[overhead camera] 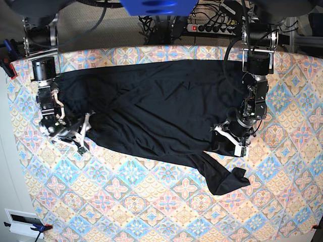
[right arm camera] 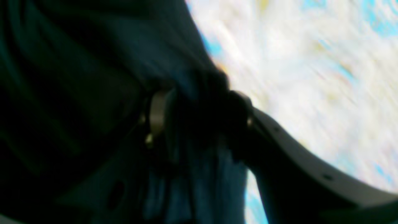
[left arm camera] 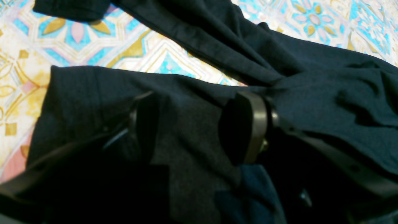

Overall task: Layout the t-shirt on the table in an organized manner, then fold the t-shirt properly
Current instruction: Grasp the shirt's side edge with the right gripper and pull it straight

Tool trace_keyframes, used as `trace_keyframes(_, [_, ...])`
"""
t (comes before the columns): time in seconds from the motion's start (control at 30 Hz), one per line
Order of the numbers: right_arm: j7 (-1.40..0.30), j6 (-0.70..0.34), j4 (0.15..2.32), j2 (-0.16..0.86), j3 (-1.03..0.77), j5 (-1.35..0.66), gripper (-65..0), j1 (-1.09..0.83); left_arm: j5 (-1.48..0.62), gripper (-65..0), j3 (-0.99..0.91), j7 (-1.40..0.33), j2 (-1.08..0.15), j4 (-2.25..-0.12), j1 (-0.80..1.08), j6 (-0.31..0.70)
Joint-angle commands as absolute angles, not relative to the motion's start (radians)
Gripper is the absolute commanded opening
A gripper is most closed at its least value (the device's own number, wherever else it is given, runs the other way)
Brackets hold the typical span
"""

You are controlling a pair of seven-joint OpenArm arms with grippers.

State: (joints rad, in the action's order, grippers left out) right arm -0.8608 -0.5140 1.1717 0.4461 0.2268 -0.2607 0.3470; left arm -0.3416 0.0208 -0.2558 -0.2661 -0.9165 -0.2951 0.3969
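Base view: t-shirt (overhead camera: 151, 111) spread across table (overhead camera: 151, 201); wrist views: left gripper (left arm camera: 199, 124) fingers apart, right gripper (right arm camera: 199, 118) part open over fabric.

1. The t-shirt (overhead camera: 151, 111) lay spread across the far half of the table (overhead camera: 151, 212), reaching nearly side to side.
2. My right gripper (overhead camera: 81, 135) sat at the shirt's edge on the base view's left, fabric bunched between its fingers.
3. My left gripper (overhead camera: 229, 141) sat over the shirt's opposite edge, cloth lying between its fingers.
4. One sleeve (overhead camera: 224, 179) trailed toward the near side, just beside my left gripper.
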Motion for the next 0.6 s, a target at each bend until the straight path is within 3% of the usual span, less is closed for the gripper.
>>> trace_keyframes(0.0, [-0.846,-0.521,1.167,0.461,0.222,-0.271,-38.7,0.369,-0.349,-29.8,0.018,-0.249,-0.275,-0.934,-0.314,0.401])
trace_keyframes(0.37, [-0.852,-0.521,1.201,0.46,0.222,-0.269,-38.7,0.47,-0.344,-29.8,0.018,-0.249,-0.277,-0.934,-0.314,0.401])
trace_keyframes(0.57, [-0.843,-0.521,1.116,0.46,0.222,-0.268,-38.7,0.492,-0.341,-29.8,0.018,-0.249,-0.277,-0.934,-0.312,0.401])
